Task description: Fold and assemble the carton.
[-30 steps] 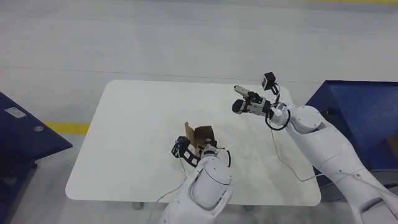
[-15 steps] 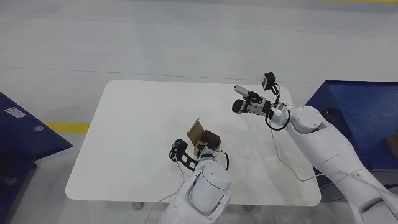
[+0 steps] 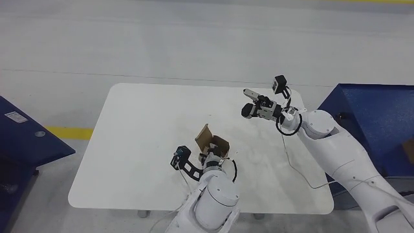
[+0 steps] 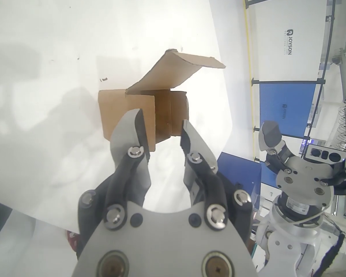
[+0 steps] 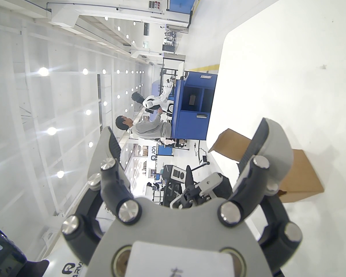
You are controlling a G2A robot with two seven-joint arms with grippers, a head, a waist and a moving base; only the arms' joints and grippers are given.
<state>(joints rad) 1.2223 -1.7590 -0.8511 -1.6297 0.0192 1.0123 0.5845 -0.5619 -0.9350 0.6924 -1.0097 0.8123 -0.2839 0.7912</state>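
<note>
The carton (image 3: pixel 213 144), one flap (image 4: pixel 176 67) raised, is set on the desk (image 3: pixel 142 136) just ahead of the released left hand (image 4: pixel 161 121). The right hand (image 3: pixel 249 102), likewise spread open, is held well apart from it.
</note>
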